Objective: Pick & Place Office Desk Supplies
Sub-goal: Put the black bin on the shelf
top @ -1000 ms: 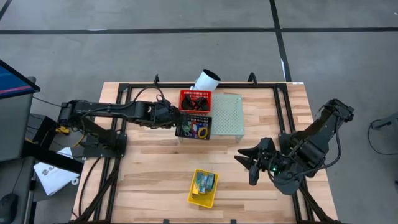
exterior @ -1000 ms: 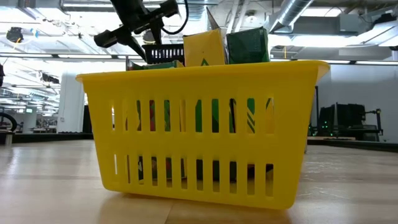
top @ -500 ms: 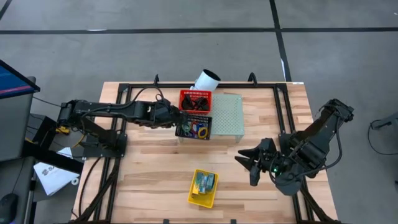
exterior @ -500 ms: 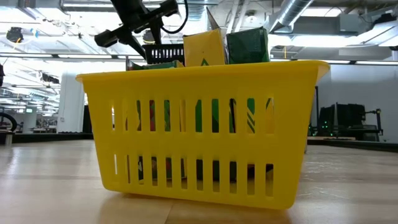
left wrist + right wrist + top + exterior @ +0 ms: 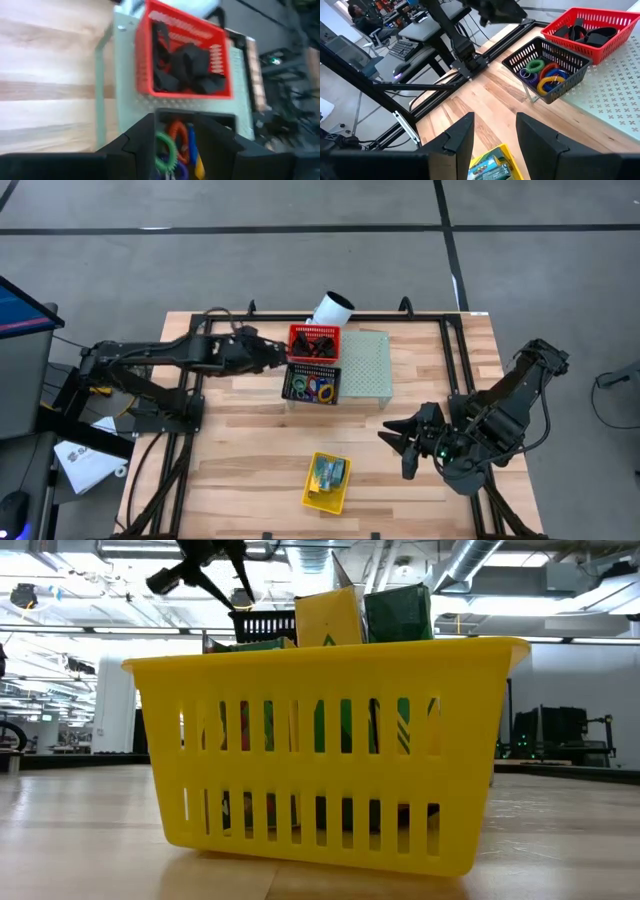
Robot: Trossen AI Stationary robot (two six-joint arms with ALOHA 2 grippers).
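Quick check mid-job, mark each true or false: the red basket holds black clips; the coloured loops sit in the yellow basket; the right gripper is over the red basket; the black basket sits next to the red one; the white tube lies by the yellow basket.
1. The red basket holds black clips. True.
2. The coloured loops sit in the yellow basket. False: they are in the black basket.
3. The right gripper is over the red basket. False: it waits at the table's right side; the left gripper is beside that basket.
4. The black basket sits next to the red one. True.
5. The white tube lies by the yellow basket. False: it lies behind the red basket.
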